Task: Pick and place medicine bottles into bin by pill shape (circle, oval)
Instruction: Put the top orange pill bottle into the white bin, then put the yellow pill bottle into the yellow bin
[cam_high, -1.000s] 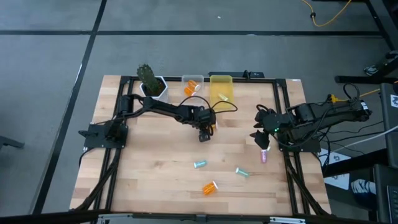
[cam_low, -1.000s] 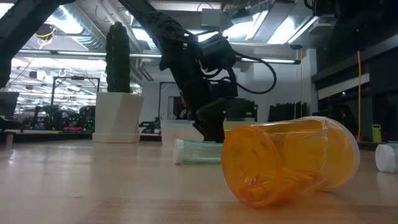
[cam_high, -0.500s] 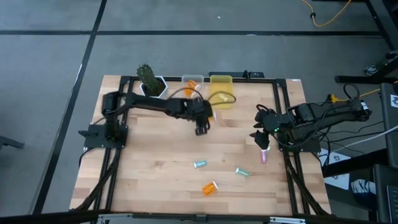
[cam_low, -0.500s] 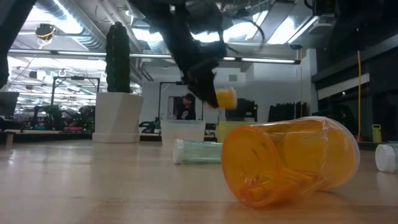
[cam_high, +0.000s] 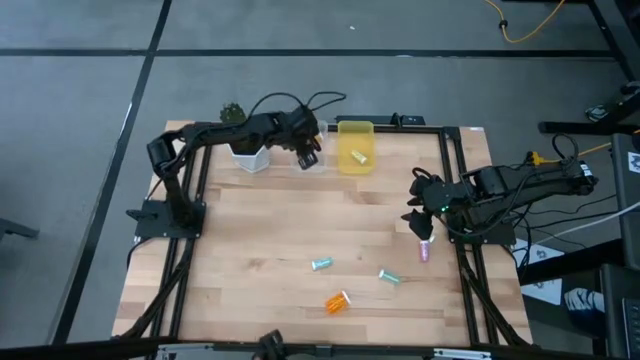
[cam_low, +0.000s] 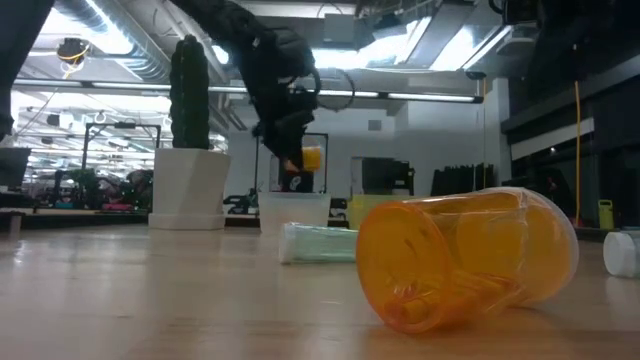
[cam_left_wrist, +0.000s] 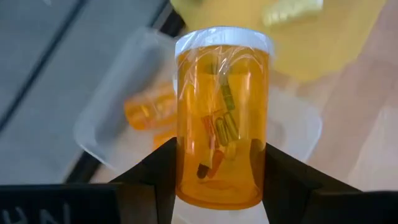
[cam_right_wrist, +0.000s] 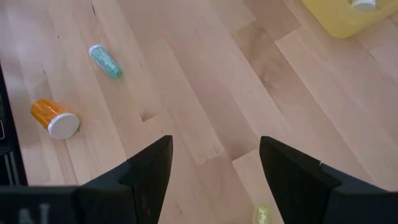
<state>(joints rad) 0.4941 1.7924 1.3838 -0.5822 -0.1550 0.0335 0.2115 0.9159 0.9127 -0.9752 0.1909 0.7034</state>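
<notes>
- We're gripping an orange bottle (cam_left_wrist: 222, 118) between our left fingers (cam_left_wrist: 155, 180), over the clear bin (cam_left_wrist: 112, 124).
- Right fingers (cam_right_wrist: 149, 168) are idling spread, empty.
- Approx. two orange binned w/ one in the yellow bin (cam_high: 355, 147); four on the tabletop (cam_high: 260, 250).

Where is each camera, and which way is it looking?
High view: above the table, looking straight down; shows both arms, left gripper over the clear bin, right gripper waiting by the right edge.
Low view: at table-top height, looking level across; the left arm comes from above.
Left wrist view: on the left arm, looking past its fingers at the orange bottle they clamp.
Right wrist view: on the right arm, past open fingers at bare wood.
Shared: the held orange bottle also shows in the low view.
</notes>
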